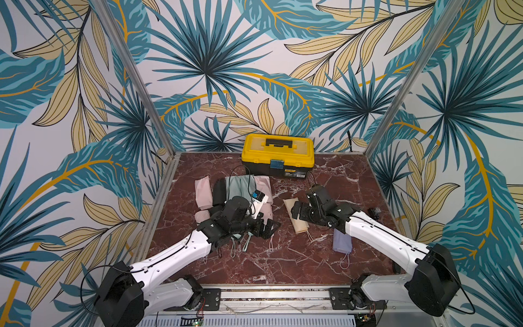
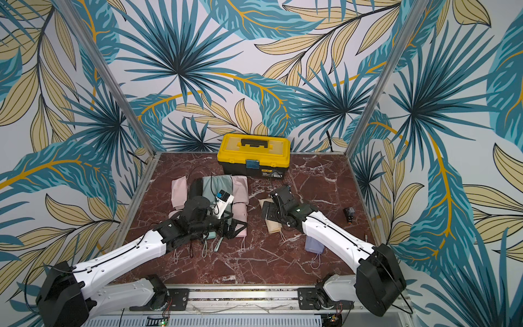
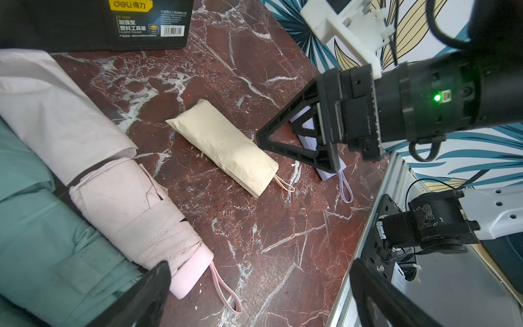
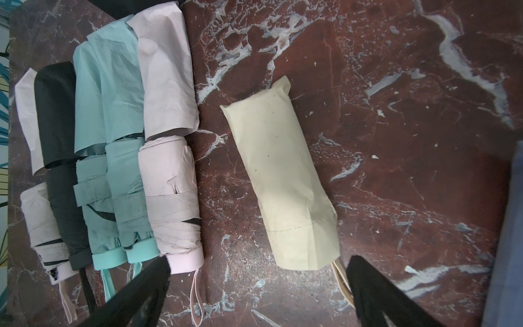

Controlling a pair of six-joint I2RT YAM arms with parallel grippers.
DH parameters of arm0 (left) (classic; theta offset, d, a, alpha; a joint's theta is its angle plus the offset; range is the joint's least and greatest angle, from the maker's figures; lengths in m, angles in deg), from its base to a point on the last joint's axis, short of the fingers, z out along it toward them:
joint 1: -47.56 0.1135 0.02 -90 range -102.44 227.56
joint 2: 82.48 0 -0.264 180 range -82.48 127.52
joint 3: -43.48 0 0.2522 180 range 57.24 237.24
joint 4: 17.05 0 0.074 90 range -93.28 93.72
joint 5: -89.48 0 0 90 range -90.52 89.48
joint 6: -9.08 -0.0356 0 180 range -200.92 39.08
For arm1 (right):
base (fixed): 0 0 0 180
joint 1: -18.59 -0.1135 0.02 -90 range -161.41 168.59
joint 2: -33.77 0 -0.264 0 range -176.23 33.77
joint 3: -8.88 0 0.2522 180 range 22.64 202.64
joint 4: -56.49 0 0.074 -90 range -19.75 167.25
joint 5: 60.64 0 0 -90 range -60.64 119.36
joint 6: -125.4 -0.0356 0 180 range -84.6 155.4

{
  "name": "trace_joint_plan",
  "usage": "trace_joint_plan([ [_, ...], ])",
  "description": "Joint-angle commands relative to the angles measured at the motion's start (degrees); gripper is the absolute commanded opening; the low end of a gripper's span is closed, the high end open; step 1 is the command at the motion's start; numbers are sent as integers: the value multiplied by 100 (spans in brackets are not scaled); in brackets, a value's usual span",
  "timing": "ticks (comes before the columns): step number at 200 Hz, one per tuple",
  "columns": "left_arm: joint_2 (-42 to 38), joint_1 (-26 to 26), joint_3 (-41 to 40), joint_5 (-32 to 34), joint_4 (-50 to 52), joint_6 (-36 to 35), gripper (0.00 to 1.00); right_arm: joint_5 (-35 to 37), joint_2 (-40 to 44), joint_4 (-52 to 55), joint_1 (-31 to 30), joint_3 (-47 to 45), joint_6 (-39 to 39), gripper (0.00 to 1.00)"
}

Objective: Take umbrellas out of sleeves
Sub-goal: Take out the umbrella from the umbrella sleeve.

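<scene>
Several bare umbrellas lie side by side at the left: pink (image 4: 42, 226), black (image 4: 66, 198), two mint (image 4: 96, 203) and pink (image 4: 169, 198) (image 3: 135, 209). Their limp sleeves (image 4: 167, 73) (image 1: 240, 184) lie just beyond them. A beige sleeve (image 4: 283, 184) (image 1: 300, 226) (image 2: 273, 226) (image 3: 223, 144) is still full, with only a wrist loop sticking out. A lilac sleeve (image 1: 341, 242) (image 2: 312, 243) (image 3: 331, 172) is full too. My right gripper (image 4: 259, 269) (image 1: 296, 211) hangs open over the beige one and holds nothing. My left gripper (image 3: 259, 283) (image 1: 268, 228) stands open and empty by the pink umbrella's handle.
A yellow-lidded black toolbox (image 1: 278, 154) (image 2: 254, 153) stands at the back of the red marble table (image 1: 254, 263). A small dark object (image 1: 375, 212) sits near the right wall. Metal rails (image 1: 158, 198) edge the table.
</scene>
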Motion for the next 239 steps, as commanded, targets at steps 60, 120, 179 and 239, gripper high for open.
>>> trace_joint_plan([
  [60,1098,-68,735,-481,-128,-2115,100,55,759,1250,3,-628,726,97],
  [120,2721,-76,2283,-1315,672,-5387,99,-175,1139,882,29,-1162,851,89],
  [179,4257,253,4003,-551,2422,-8293,99,109,1611,1115,28,-1486,1076,90],
  [239,5138,683,5227,-298,3413,-8933,90,-73,1805,898,28,-1911,1079,87],
])
